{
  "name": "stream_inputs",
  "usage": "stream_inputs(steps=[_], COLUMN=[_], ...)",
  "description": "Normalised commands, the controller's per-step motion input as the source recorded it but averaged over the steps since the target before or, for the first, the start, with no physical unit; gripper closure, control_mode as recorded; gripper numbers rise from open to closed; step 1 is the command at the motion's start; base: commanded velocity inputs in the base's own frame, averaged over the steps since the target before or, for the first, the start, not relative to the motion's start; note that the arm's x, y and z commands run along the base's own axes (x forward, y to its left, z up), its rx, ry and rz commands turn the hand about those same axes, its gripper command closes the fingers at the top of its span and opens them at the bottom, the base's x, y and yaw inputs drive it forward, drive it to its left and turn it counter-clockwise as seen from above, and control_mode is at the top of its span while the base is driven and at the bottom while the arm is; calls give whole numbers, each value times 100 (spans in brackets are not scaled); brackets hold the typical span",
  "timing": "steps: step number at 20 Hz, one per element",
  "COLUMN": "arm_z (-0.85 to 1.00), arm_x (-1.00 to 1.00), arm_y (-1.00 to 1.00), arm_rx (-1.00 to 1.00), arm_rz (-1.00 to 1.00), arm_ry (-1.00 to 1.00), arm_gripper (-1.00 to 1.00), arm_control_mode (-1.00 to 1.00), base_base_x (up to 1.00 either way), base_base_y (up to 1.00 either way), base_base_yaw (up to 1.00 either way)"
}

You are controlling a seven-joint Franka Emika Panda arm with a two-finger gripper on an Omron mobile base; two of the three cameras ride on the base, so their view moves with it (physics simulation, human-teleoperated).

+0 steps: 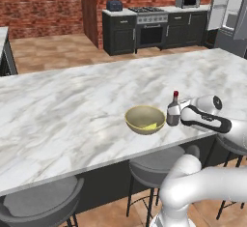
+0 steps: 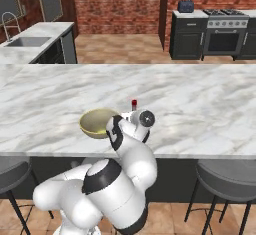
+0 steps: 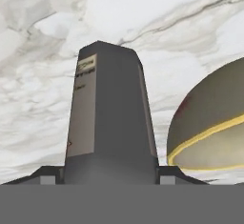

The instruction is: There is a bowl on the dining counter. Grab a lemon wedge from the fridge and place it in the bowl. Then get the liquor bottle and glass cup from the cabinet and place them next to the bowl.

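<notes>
So right now I've got the liquor bottle standing upright on the marble tabletop, just beside the bowl on its right as the left base camera sees it. The lemon wedge is already sitting in the bowl. In the hand camera the bottle runs straight up the middle of the picture from between the fingers, so its long axis is square to the way the hand points, and the bowl is close off to one side.

The fingers sit either side of the bottle's middle, spread about as wide as its body. My read is they're grasping it, though I can't see contact for sure. The gripper comes in level from the right, forearm stretched out low over the tabletop edge, elbow folded down by the stools.

Next bit looks like letting go and backing straight out without nudging the bottle into the bowl. The glass cup is yet to fetch.
</notes>
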Motion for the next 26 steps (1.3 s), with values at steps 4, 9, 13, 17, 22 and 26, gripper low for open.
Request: stream_inputs(steps=[4, 9, 13, 17, 22, 26], arm_z=[-29, -20, -11, -17, -10, 14], arm_x=[1, 24, 27, 5, 0, 0], arm_y=[-5, 0, 0, 0, -12, -7], arm_rx=[0, 0, 0, -1, -1, 0], arm_rz=[6, 1, 0, 0, 0, 0], arm_ry=[-9, -8, -4, 0, 0, 6], arm_gripper=[100, 100, 100, -100, -100, -100], arm_control_mode=[-100, -100, -100, -100, -100, -100], base_base_x=[0, 0, 0, 0, 0, 0], base_base_y=[0, 0, 0, 0, 0, 0], base_base_yaw=[0, 0, 0, 0, 0, 0])
